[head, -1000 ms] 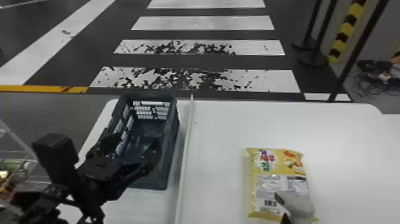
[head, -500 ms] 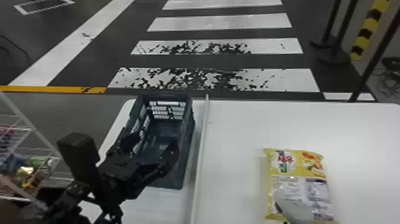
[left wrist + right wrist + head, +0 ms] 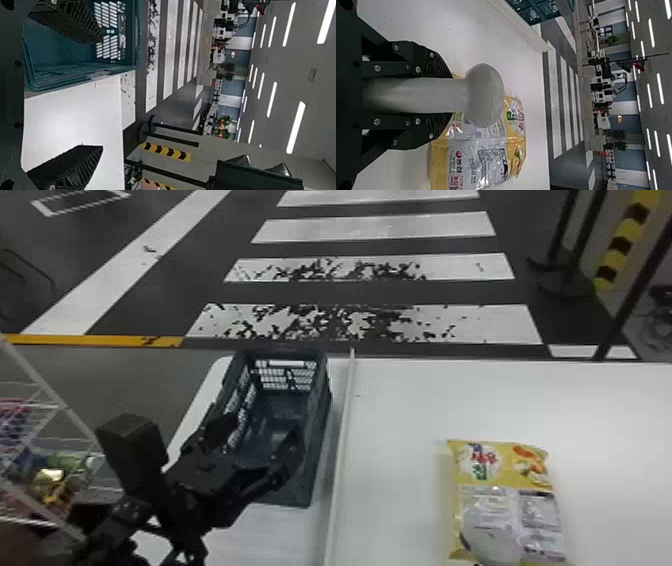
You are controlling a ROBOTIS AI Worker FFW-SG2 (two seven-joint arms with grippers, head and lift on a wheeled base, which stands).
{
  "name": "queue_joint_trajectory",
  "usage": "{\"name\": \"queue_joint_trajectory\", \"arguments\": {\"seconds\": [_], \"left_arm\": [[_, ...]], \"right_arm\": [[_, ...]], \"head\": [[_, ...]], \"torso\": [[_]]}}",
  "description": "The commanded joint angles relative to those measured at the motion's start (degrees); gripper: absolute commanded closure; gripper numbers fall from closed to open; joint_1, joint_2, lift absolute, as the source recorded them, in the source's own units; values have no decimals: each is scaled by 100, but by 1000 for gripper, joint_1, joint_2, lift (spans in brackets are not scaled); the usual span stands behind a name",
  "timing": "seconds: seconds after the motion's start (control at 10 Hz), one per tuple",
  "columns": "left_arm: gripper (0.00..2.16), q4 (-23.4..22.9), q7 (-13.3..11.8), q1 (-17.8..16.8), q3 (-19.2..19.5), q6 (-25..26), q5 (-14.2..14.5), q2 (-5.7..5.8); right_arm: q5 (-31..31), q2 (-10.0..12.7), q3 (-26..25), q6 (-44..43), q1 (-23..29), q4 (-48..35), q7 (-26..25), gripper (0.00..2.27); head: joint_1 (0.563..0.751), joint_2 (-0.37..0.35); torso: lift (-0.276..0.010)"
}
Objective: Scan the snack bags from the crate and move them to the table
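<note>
The right gripper (image 3: 451, 95), to the right of the crate (image 3: 320, 420), has its fingers closed around the handle of a grey handheld scanner (image 3: 484, 95), one finger on each side. The scanner's rounded head overlaps a yellow snack bag (image 3: 505, 465); whether the two touch, I cannot tell. The bag lies flat on the white table (image 3: 400, 400), right of the crate and well apart from it, its printed panels facing up.

The left gripper (image 3: 262, 430) is at the crate's near end, its fingers spread wide with a bare gap between them. In the left wrist view one finger overlaps the crate and the other appears against white tabletop.

A pale raised strip (image 3: 342, 440) runs just beside the crate, between it and the bag. Left of the crate is a white wire rack (image 3: 32, 405) with colourful packages. Beyond the crate, the dark floor carries broad white stripes (image 3: 375, 227); black posts (image 3: 585, 245) stand farther off to its right.
</note>
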Motion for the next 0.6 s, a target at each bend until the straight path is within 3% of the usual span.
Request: {"name": "queue_joint_trajectory", "arguments": {"seconds": [0.0, 0.5], "left_arm": [[36, 4, -1, 9, 5, 0, -1, -9], [36, -23, -54, 18, 5, 0, -1, -17]], "right_arm": [[-11, -1, 0, -139, -22, 68, -17, 2240], [-72, -45, -26, -385, -197, 358, -70, 2240]], "head": [[695, 154], [695, 140]], "torso": [[-95], [-95]]}}
